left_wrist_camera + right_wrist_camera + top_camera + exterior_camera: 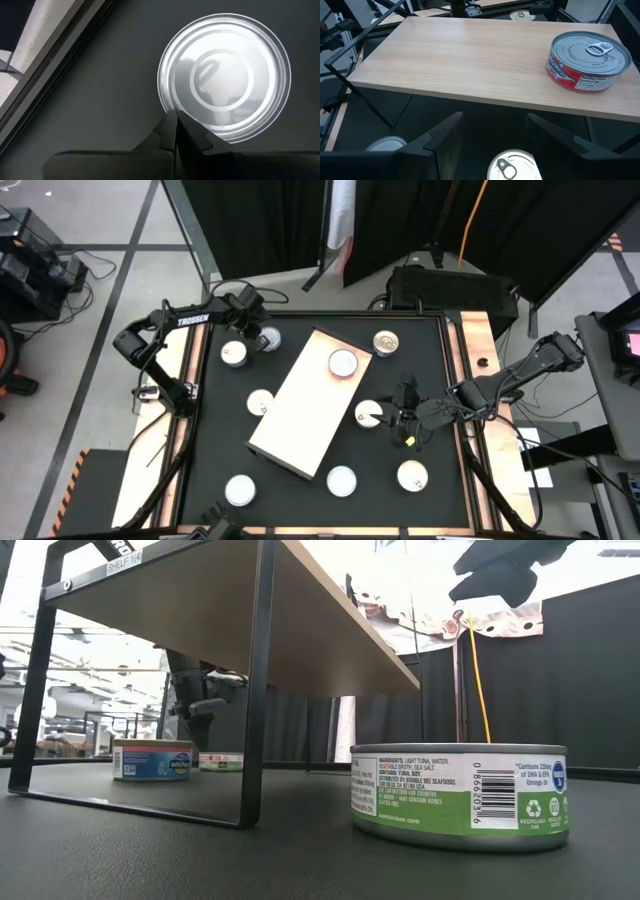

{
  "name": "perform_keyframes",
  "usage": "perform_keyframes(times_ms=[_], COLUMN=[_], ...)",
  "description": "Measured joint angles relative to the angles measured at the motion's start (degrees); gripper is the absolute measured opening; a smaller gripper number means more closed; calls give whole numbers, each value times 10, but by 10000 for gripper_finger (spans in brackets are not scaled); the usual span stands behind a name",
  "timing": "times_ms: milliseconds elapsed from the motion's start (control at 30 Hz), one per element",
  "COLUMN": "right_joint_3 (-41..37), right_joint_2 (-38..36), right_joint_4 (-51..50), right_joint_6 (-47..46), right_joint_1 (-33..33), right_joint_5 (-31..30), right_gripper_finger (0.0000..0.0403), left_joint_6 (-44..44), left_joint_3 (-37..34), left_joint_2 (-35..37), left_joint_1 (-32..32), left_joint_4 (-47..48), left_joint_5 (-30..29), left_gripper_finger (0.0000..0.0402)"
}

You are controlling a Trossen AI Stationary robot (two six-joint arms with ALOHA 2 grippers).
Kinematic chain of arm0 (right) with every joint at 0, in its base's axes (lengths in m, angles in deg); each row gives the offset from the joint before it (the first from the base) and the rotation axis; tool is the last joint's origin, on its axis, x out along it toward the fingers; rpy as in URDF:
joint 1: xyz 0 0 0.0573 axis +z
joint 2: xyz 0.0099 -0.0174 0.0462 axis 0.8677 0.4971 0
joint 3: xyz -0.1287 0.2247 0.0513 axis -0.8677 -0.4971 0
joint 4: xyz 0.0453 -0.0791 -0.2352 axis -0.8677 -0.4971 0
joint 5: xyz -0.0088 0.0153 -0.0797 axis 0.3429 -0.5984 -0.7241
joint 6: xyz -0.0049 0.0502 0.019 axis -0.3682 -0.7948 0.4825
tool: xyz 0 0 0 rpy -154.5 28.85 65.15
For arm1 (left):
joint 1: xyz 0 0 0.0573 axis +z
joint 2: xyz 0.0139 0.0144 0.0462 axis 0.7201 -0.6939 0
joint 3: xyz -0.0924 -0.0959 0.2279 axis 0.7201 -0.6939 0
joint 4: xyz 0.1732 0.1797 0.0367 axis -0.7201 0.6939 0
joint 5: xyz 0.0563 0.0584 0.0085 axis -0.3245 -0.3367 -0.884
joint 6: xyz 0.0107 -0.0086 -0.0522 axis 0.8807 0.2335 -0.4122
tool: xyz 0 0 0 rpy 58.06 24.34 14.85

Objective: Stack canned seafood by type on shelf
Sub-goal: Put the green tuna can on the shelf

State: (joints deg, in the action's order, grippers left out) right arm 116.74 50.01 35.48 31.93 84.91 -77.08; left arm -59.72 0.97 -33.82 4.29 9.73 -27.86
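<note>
A: What are the left fingers (176,131) doing?
B: They are pressing together, closed on nothing. Their tips are pointing down at a silver tin (224,77) on the black counter (100,100); the tin's rim is lying just ahead of the tips.

A: And the right fingers (492,137)?
B: They are standing apart, holding nothing. A tin with a pull tab (514,166) is sitting on the counter between and just under them. In front of them the pale wooden shelf (470,55) is standing on its black legs, and a red-labelled tin (587,60) is resting on its top, toward one end.

A: Where are the other tins?
B: They are lying scattered on the counter around the shelf, for example the golden-topped tin (386,341).
</note>
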Motion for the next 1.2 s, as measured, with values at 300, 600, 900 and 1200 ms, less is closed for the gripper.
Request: perform_keyframes(times_ms=[300,600,900,1200], right_joint_3=[0,0,0,0], right_joint_2=[0,0,0,0], right_joint_4=[0,0,0,-1], right_joint_6=[0,0,0,0], right_joint_1=[0,0,0,0], right_joint_5=[0,0,0,0], right_gripper_finger=[210,210,210,210], left_joint_6=[0,-4,-30,-28], left_joint_3=[-12,-44,-50,-54], left_joint_2=[1,3,6,60], left_joint_1=[0,2,2,3], left_joint_4=[-26,-66,-67,-51], left_joint_5=[-1,-1,-1,-9], left_gripper_finger=[4,3,2,2])
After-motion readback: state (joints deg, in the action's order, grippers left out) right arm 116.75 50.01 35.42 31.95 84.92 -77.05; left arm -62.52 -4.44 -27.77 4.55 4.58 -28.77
